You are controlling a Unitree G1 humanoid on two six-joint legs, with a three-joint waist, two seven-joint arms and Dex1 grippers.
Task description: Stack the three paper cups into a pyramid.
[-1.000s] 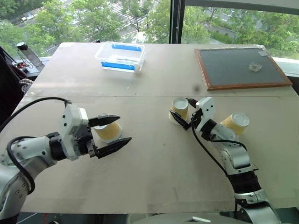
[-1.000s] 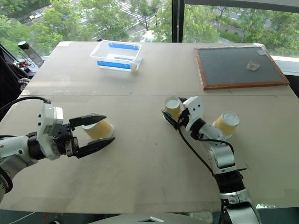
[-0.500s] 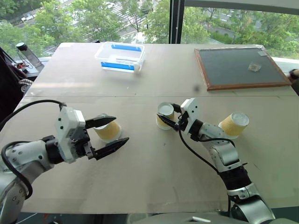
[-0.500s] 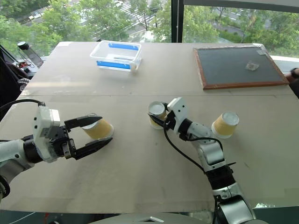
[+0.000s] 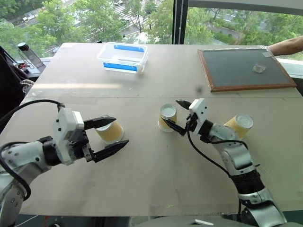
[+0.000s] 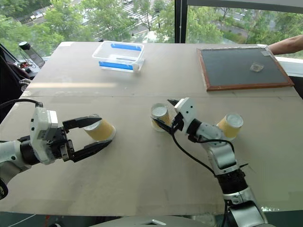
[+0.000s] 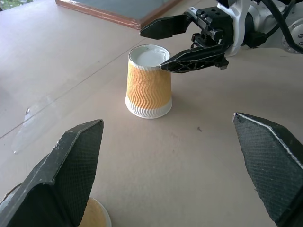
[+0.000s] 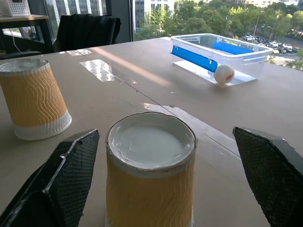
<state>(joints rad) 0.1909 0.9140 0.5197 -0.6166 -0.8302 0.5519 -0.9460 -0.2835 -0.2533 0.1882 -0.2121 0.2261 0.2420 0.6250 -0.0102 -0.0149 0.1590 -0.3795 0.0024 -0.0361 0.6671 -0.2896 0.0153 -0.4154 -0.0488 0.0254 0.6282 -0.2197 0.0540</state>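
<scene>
One paper cup [image 5: 167,117] stands upside down mid-table, white base up. My right gripper [image 5: 176,116] is open; its fingertips [image 8: 61,179] flank this cup without touching it. A second paper cup [image 5: 110,131] stands upside down on the left, between the fingers of my open left gripper [image 5: 121,131], which does not grip it. The third paper cup [image 5: 239,126] stands upside down behind my right forearm. In the left wrist view the middle cup [image 7: 148,81] stands ahead, with the right gripper [image 7: 152,49] at its top.
A clear plastic box with blue strips [image 5: 122,56] stands at the back left, with a white ball just outside its front corner. A framed dark board [image 5: 244,68] lies at the back right, and a person's arm [image 5: 286,46] reaches in above it. A bottle [image 5: 26,53] stands beyond the left edge.
My right gripper shifted the middle cup leftward, then drew back a little. A person's arm came in at the top right. My left gripper stayed put.
</scene>
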